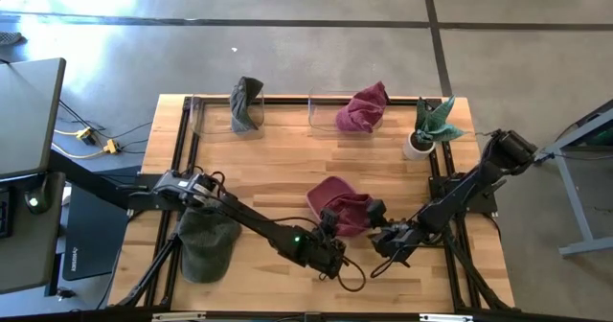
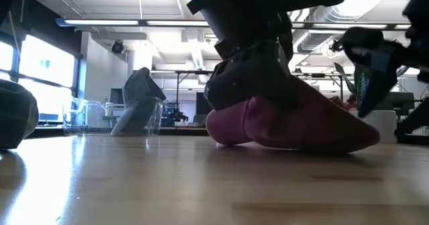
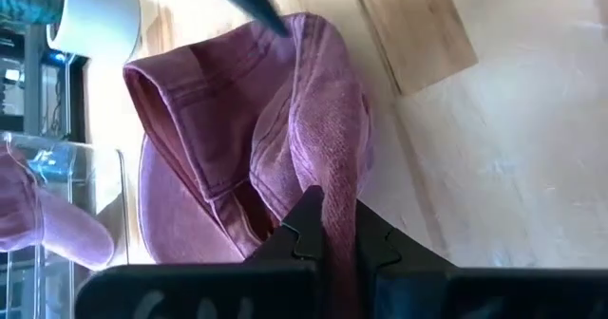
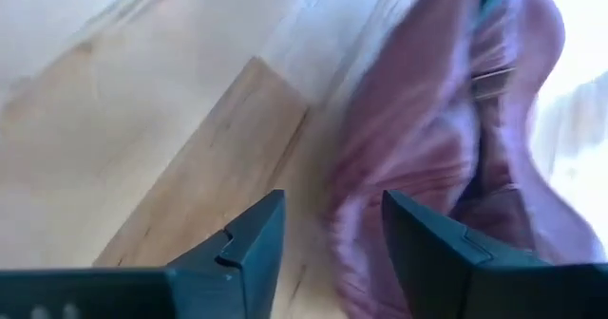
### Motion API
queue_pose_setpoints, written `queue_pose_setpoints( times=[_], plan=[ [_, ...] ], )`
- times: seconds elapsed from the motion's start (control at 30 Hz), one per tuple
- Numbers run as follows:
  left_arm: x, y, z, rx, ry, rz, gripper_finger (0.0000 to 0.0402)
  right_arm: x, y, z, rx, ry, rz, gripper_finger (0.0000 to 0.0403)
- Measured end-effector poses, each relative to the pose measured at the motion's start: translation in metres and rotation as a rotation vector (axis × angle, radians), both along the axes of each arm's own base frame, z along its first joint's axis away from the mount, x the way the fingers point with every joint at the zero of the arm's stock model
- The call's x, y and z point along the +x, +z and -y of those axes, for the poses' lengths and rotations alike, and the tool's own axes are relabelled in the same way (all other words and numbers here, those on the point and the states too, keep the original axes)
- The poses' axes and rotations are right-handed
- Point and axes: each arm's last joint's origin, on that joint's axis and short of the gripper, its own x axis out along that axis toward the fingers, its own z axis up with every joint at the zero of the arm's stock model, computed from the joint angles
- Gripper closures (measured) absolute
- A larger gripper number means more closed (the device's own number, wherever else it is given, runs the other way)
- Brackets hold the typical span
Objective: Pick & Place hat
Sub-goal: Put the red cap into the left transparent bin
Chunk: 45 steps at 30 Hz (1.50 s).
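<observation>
High view: the maroon hat [image 1: 337,207] is seen lying on the wooden surface [image 1: 268,169], roughly at 5 o'clock from centre, long axis running from 10 to 4 o'clock. The left gripper [image 1: 332,234] is placed at its 6 o'clock edge, the right gripper [image 1: 383,237] just beside at 4 o'clock.

Low view: the hat is seen slumped flat, so only a thin fold is likely caught and could be pulled free on lifting.

Left wrist view: the fingers [image 3: 306,232] are clenched on a ridge of hat fabric.

Right wrist view: the fingers [image 4: 255,232] are spread, nothing held; a snag is possible if they're closed on the same fold.
</observation>
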Motion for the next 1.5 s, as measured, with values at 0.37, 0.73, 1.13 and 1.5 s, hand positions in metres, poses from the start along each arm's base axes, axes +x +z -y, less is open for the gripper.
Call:
queue_pose_setpoints(
  times=[0.37, 0.73, 1.13, 1.5],
  plan=[
    [-0.004, 0.022, -0.001, -0.053, 0.023, 0.056, 0.04, 0.01, -0.023, -0.006, -0.057, -0.037, 0.036, 0.0385],
    [-0.003, 0.051, -0.015, -0.042, 0.015, -0.013, 0.0294, 0.008, 0.003, -0.006, 0.133, 0.089, 0.015, 0.0389],
    [-0.061, 0.074, -0.031, 0.2, 0.527, 0.011, 0.0235, 0.019, 0.079, 0.057, 0.343, -0.082, 0.313, 0.0388],
    [-0.096, 0.012, -0.017, 0.217, 0.608, 0.055, 0.0235, -0.008, 0.171, 0.17, 0.431, -0.438, 0.794, 0.0388]
  ],
)
